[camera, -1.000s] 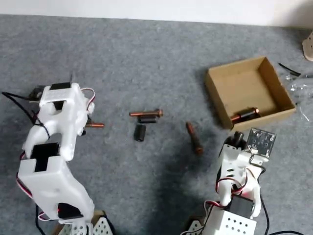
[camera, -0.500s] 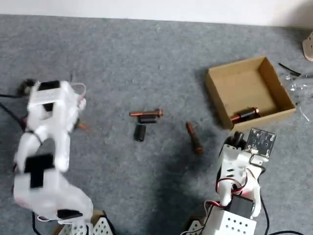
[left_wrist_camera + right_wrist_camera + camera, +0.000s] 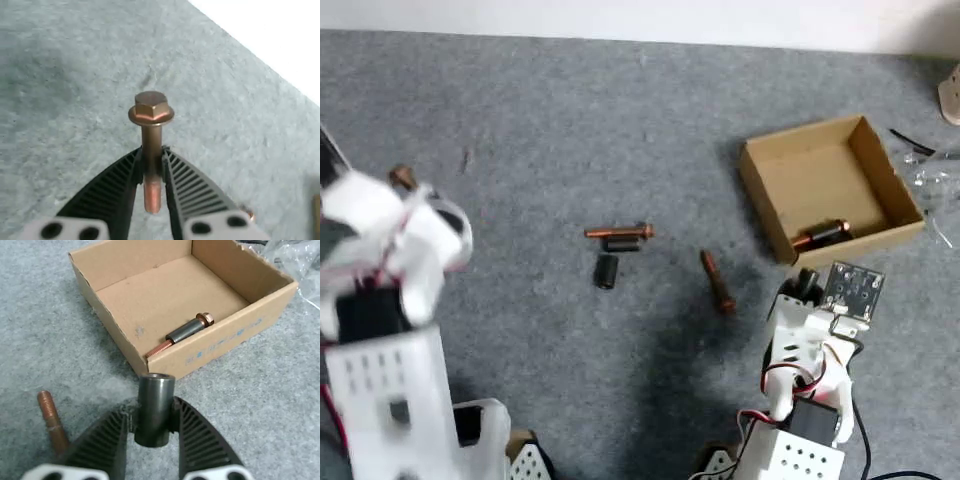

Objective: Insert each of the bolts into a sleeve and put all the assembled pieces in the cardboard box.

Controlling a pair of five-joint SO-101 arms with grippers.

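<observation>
My left gripper (image 3: pixel 152 165) is shut on a copper bolt (image 3: pixel 151 135), held raised with its hex head pointing away from the wrist; in the high view that bolt's head (image 3: pixel 400 177) shows at the far left above the carpet. My right gripper (image 3: pixel 152 422) is shut on a black sleeve (image 3: pixel 154 407), held upright just in front of the cardboard box (image 3: pixel 122 335). In the high view that sleeve (image 3: pixel 806 281) sits by the box's (image 3: pixel 763 205) near wall. One assembled bolt-and-sleeve (image 3: pixel 823 235) lies inside the box. Mid-carpet lie a bolt (image 3: pixel 618 232), another bolt (image 3: pixel 717 281) and a black sleeve (image 3: pixel 607 271).
Grey carpet covers the whole work area. A second small sleeve (image 3: pixel 620 244) lies against the middle bolt. Clear plastic wrapping and black bits (image 3: pixel 925 165) lie right of the box. A pale wooden object (image 3: pixel 950 95) is at the far right edge.
The left arm has swung up and to the left, lifting its bolt off the carpet and turning it from lying sideways to pointing up. The right arm has kept still.
</observation>
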